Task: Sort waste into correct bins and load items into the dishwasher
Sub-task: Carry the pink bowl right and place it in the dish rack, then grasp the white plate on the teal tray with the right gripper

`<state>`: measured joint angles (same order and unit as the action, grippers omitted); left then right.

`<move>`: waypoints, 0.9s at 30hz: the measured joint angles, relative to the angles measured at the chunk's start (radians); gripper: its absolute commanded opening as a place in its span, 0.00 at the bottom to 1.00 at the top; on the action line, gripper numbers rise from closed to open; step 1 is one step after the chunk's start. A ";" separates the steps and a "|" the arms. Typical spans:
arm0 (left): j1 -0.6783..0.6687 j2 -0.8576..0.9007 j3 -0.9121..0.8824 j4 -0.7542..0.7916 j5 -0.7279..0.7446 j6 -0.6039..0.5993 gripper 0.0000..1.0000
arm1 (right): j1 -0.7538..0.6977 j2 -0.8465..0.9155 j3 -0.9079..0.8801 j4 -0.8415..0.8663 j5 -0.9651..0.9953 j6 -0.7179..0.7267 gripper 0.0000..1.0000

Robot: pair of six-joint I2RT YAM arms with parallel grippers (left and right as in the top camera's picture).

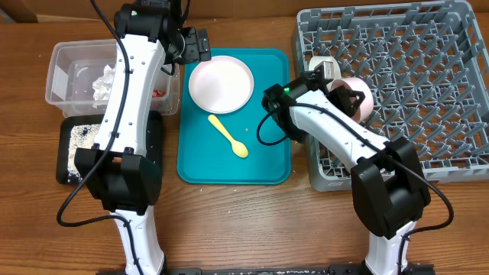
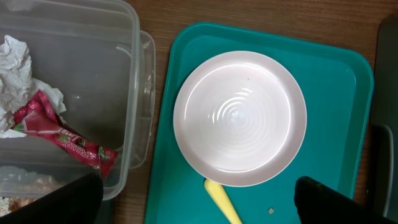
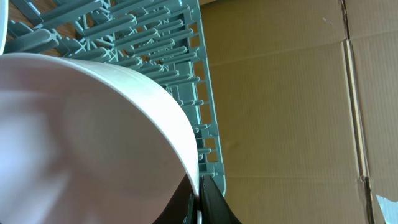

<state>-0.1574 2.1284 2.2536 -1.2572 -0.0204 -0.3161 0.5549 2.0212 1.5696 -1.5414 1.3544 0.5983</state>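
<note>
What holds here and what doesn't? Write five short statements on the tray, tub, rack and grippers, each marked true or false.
1. The white plate lies on the teal tray. True.
2. The yellow spoon lies in the dish rack. False: it lies on the tray.
3. The red wrapper is in the clear tub with the napkin. True.
4. The right gripper is empty. False: it is shut on a white bowl's rim.
5. The left gripper grips the plate. False: it hangs open, holding nothing.
</note>
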 measured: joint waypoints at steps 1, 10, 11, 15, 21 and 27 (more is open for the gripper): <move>0.000 0.000 0.000 0.000 0.000 0.000 1.00 | 0.002 0.000 0.000 -0.002 -0.003 0.000 0.07; 0.000 0.000 0.000 0.001 0.000 0.000 1.00 | 0.169 0.002 0.000 -0.018 -0.135 0.015 1.00; 0.000 0.000 0.000 0.000 0.000 0.000 1.00 | 0.188 0.002 0.000 -0.023 -0.143 0.030 1.00; 0.000 0.000 0.000 0.001 0.000 0.000 1.00 | 0.192 0.002 0.034 -0.046 -0.157 0.116 1.00; 0.000 0.000 0.000 0.001 0.000 0.000 1.00 | 0.191 -0.029 0.330 0.038 -0.507 0.067 1.00; 0.000 0.000 0.000 0.000 0.000 0.000 1.00 | 0.179 -0.063 0.409 0.386 -1.014 -0.090 0.91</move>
<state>-0.1574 2.1284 2.2532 -1.2572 -0.0200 -0.3161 0.7334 1.9587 1.9789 -1.1557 0.3401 0.5083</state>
